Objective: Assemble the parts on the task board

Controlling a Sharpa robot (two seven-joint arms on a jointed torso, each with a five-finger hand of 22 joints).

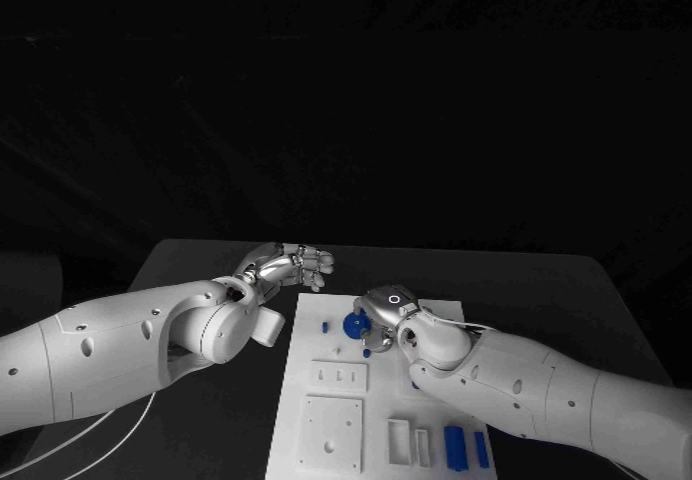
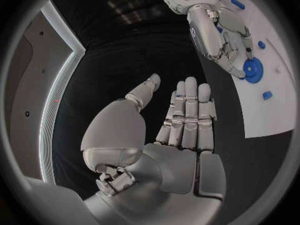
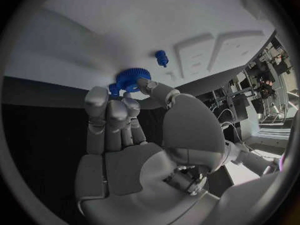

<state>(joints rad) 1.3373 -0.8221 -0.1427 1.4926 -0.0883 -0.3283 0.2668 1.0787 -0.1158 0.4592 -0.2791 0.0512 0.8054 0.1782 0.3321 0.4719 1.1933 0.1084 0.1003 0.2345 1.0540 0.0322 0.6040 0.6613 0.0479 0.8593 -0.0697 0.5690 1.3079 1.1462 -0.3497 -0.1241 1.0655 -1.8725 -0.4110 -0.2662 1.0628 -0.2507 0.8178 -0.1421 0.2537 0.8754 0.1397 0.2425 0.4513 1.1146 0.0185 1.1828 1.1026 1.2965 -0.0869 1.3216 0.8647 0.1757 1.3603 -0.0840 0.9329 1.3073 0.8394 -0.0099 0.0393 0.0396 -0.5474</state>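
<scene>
The white task board lies in the middle of the table. My right hand reaches over its far end and is letting go of a round blue gear, thumb and fingertips opening around it; the gear sits on or just above the board. In the right wrist view the fingertips and thumb open at the gear, with a small blue peg beyond it. My left hand hovers off the board's far left corner, open and holding nothing. The left wrist view shows its straight fingers and, beyond them, the right hand on the gear.
Two blue bars and two white blocks stand at the board's near right. A square recessed plate lies at its near left. A small blue piece sits left of the gear. Black table surrounds the board.
</scene>
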